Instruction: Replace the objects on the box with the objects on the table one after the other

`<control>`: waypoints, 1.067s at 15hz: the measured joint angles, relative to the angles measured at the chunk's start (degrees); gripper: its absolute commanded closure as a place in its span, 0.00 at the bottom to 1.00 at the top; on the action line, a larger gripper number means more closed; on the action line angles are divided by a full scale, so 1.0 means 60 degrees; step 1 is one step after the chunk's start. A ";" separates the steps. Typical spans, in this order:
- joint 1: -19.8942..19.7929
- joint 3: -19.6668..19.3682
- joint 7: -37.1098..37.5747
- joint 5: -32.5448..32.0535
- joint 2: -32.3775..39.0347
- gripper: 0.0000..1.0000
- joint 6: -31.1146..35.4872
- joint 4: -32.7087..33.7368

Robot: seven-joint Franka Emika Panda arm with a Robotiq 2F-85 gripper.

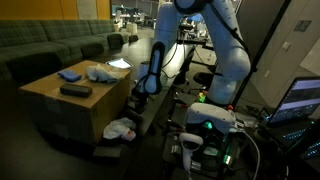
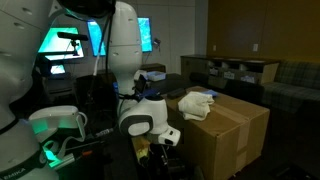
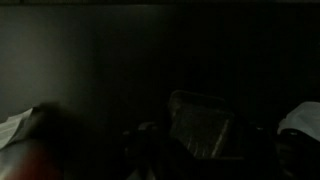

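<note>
A cardboard box (image 1: 75, 100) carries a blue object (image 1: 69, 75), a white cloth (image 1: 100, 72) and a dark flat block (image 1: 75, 91). The box (image 2: 230, 125) and the white cloth (image 2: 197, 103) also show in an exterior view. A white and red object (image 1: 120, 128) lies low beside the box's front corner. My gripper (image 1: 149, 88) hangs low next to the box's side, also seen in an exterior view (image 2: 166, 136). The wrist view is very dark and shows only a dim dark shape (image 3: 205, 125), white things and a blurred red thing. I cannot tell whether the jaws are open.
A green sofa (image 1: 50, 45) stands behind the box. A lit laptop screen (image 1: 300, 100) and green-lit equipment (image 1: 210, 125) sit near the robot base. Monitors (image 2: 95, 38) glow behind the arm. Another box with white items (image 2: 235, 70) stands further back.
</note>
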 measured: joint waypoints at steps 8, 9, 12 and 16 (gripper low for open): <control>0.2030 -0.1164 0.1620 -0.0089 -0.3325 0.65 -0.3239 -0.1381; 0.2241 -0.1242 0.2030 -0.0250 -0.3802 0.65 -0.3820 -0.1438; 0.2407 -0.1127 0.3166 -0.0744 -0.5245 0.65 -0.5482 -0.1461; 0.2180 -0.0500 0.4151 -0.0838 -0.7113 0.65 -0.7143 -0.1371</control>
